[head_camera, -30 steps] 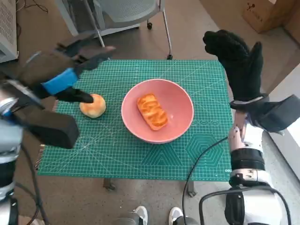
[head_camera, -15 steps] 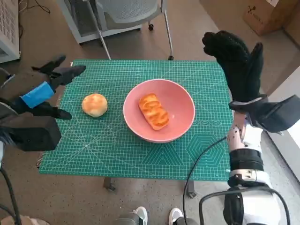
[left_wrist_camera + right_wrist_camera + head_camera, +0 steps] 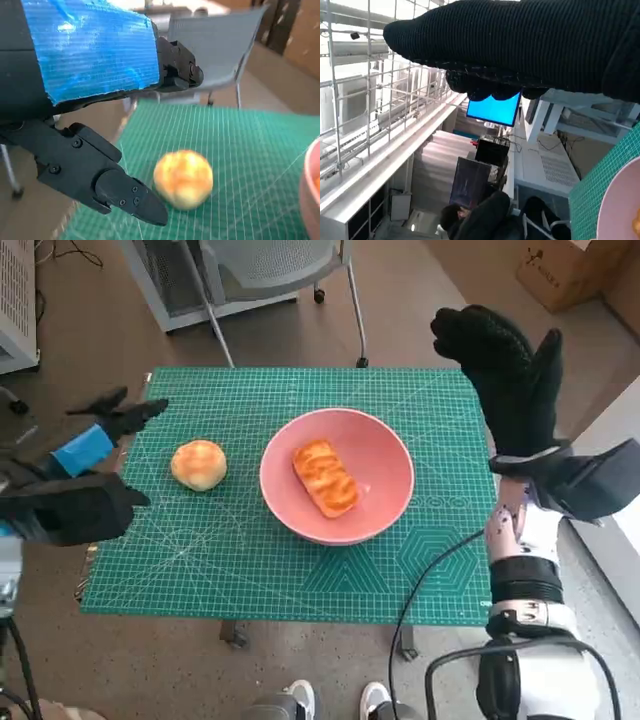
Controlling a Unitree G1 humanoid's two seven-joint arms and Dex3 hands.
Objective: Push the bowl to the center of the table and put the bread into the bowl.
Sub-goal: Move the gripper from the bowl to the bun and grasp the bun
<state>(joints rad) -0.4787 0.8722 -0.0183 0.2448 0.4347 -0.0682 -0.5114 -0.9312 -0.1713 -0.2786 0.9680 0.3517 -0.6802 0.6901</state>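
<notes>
A pink bowl (image 3: 380, 502) sits near the middle of the green cutting mat (image 3: 280, 570), with an oblong glazed bread (image 3: 324, 477) lying inside it. A round bun (image 3: 198, 464) rests on the mat left of the bowl; the left wrist view shows the bun (image 3: 183, 179) close ahead of the fingers. My left hand (image 3: 100, 430) hovers at the mat's left edge, open, holding nothing, apart from the bun. My right hand (image 3: 505, 375) is raised above the table's far right corner, fingers spread and empty. The bowl's rim (image 3: 620, 212) shows in the right wrist view.
A grey chair (image 3: 275, 270) stands behind the table. A cardboard box (image 3: 565, 270) lies on the floor at the far right. A black cable (image 3: 420, 585) hangs at the table's front right. A person (image 3: 480, 217) sits in the distance in the right wrist view. Feet (image 3: 335, 702) show below the table.
My left hand has drawn back from over the bun to the mat's left edge and lowered. The bun, bowl and right hand have stayed put.
</notes>
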